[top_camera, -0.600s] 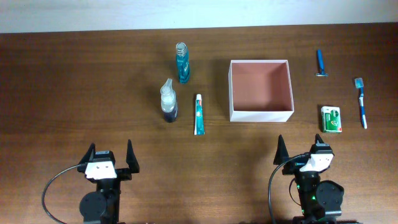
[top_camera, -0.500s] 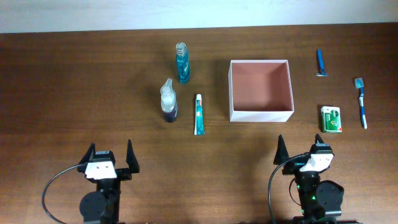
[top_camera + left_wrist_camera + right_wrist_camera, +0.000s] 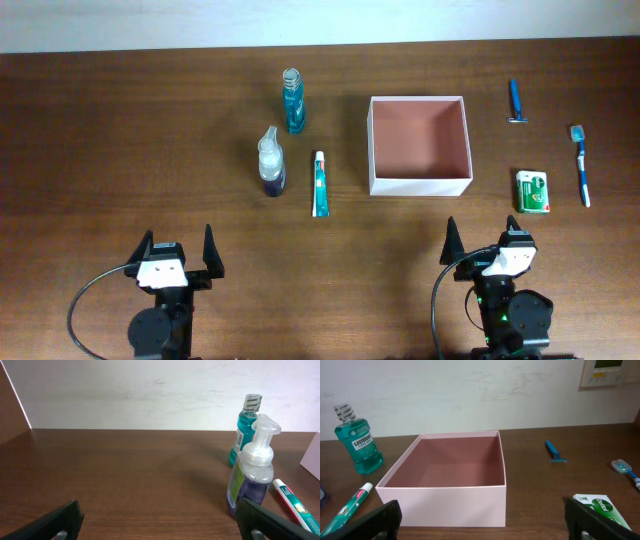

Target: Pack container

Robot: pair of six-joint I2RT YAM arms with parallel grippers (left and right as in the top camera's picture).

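1. A dark brown wooden counter (image 3: pixel 120 130) with visible grain fills nearly the whole overhead view.
2. A white wall (image 3: pixel 300 20) runs along the counter's far edge in a straight line.
3. Seen from the wrist views, the wall is matte, with faint grey scuffs.
4. A cream wall panel (image 3: pixel 609 372) with a small greenish display sits at the upper right of the right wrist view.
5. A brown board (image 3: pixel 11 405) slants up at the left wrist view's left edge.
6. The light is soft and even.
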